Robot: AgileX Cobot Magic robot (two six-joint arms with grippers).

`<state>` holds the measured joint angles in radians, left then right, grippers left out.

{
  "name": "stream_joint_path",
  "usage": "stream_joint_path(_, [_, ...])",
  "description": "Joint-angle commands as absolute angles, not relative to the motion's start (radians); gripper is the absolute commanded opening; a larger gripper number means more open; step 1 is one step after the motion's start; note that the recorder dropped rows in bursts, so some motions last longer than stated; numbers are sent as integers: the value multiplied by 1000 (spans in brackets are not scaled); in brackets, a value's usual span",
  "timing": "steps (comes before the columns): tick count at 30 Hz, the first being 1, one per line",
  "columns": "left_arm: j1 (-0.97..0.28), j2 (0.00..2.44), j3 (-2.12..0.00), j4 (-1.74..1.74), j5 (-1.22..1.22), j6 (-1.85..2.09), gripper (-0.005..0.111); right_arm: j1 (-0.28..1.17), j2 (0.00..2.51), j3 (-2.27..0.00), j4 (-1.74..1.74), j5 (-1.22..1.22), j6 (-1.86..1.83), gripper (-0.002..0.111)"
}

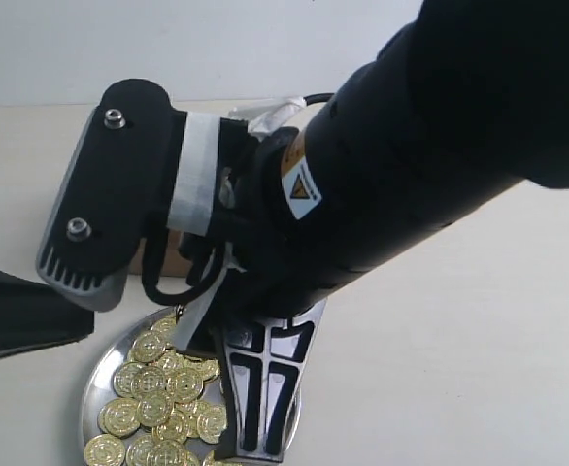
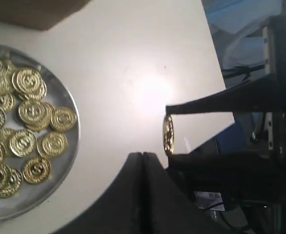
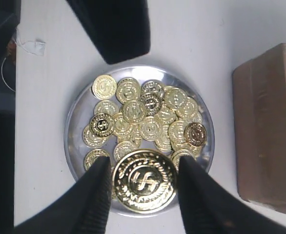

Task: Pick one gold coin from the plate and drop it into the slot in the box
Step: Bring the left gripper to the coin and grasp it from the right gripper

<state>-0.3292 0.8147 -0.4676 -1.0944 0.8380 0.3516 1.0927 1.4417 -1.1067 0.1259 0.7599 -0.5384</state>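
Gold coin (image 3: pixel 144 181) is pinched face-on between the right gripper's (image 3: pixel 143 163) fingers, up over the plate (image 3: pixel 74 126) with its loose coins (image 3: pixel 133 112). The box (image 3: pixel 267 122) sits just beside. The left wrist view only catches it edge-on. In the exterior view the arm (image 1: pixel 411 165) hides it. Left gripper (image 2: pixel 142 156) is closed tight with nothing in it.

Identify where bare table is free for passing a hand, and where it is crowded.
Free: the table strip between the plate and the box. Crowded: the plate, heaped with gold coins, where the right gripper holds one coin.
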Motion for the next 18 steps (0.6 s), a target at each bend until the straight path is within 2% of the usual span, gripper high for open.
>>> stream_joint_path(1, [-334,918,-476,-1183,897,415,0,1094,1434,-1104,90,771,-519,18])
stream_joint_path(7, [-334,1042,-476,-1399,940,607,0,1094,1434,-1104,87,771,-519,18])
stream_joint_path(14, [-319,1117,-476,-1454,1019,662,2,1094,1434,-1104,87,771,-519,18])
stream_joint_path(15, [-319,1121,-476,-1465,1030,678,4,1094,1434,-1104,87,771,-519,18])
stream_joint_path(16, [-319,1135,-476,-1482,1040,697,16,1094,1434,-1104,87,771,-519,18])
stream_joint_path(18, [-319,1141,-476,-1484,1040,699,31,1094,1434,-1104,87,771,-511,18])
